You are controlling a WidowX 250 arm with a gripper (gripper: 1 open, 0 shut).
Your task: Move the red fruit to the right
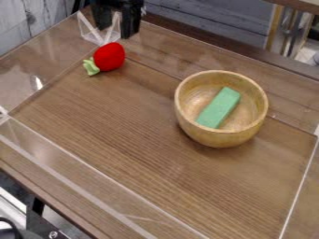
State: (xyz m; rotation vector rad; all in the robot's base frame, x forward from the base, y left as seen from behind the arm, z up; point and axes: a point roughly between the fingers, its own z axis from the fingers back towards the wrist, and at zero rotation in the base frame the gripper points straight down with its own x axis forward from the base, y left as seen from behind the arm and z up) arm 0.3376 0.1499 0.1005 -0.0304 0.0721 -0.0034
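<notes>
Camera: the black arm reaches in from the top edge, its fingers (122, 21) pointing down, spread wide. The red strawberry-like toy (108, 56) lies on the wooden table (137, 126), just below them in view, its green leafy tip (91, 67) toward the lower left. The round wooden bowl (193, 123) holds a green rectangular block (218, 108).
</notes>
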